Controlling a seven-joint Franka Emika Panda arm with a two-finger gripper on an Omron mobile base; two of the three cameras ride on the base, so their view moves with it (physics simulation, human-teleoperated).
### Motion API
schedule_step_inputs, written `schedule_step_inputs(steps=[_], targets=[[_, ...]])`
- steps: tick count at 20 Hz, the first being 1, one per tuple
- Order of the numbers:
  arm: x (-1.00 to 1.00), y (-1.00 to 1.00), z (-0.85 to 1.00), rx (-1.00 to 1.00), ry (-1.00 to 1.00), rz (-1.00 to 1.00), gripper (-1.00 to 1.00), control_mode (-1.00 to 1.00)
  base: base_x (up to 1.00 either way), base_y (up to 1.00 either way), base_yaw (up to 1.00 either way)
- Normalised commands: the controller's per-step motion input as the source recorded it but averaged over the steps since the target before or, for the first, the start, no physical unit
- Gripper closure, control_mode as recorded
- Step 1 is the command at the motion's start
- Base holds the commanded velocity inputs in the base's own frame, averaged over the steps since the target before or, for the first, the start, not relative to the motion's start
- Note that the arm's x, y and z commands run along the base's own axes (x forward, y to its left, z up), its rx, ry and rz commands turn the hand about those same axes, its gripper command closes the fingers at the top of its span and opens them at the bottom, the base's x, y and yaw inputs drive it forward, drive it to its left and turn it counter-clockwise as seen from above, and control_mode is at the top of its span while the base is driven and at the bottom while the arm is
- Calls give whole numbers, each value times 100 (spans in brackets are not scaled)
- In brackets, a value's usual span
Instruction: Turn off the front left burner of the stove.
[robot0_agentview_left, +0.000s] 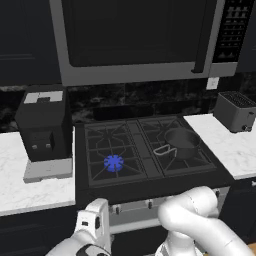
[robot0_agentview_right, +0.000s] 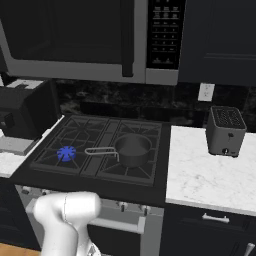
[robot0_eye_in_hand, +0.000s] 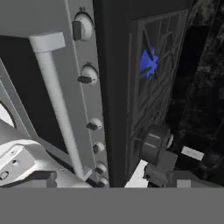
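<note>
Right now the front left burner, a small round black head inside star-shaped cast-iron prongs, is burning with a bright blue spiky flame, so the job is not done. It sits at the near left of the wide black four-burner gas stove, and beside it on the front right burner stands a grey metal saucepan with its loop handle pointing towards the flame. In the hand view the camera is rolled sideways, looking along the stove front: a row of small silver knobs runs beside the long silver oven handle, with the blue flame beyond. The gripper itself I cannot make out, so whether the claw is wide or narrow I cannot tell. Further out, a black coffee machine stands on the left counter, a silver toaster on the right, and a grey-framed microwave hangs above. The danger here, I'd say, is picking the wrong knob: they look alike and sit close together.
</note>
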Motion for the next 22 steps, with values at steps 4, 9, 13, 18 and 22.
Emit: schedule_step_inputs(steps=[4,9,13,18,22], targets=[[14,24,-14,-13,-36,5,-100,-100,0,0,0],[24,9,-30,0,-28,4,-100,-100,0,0,0],[39,3,-17,0,-12,3,-100,-100,0,0,0],[52,0,-14,0,-1,10,-100,-100,0,0,0],[25,0,-43,0,-4,16,-100,-100,0,0,0]])
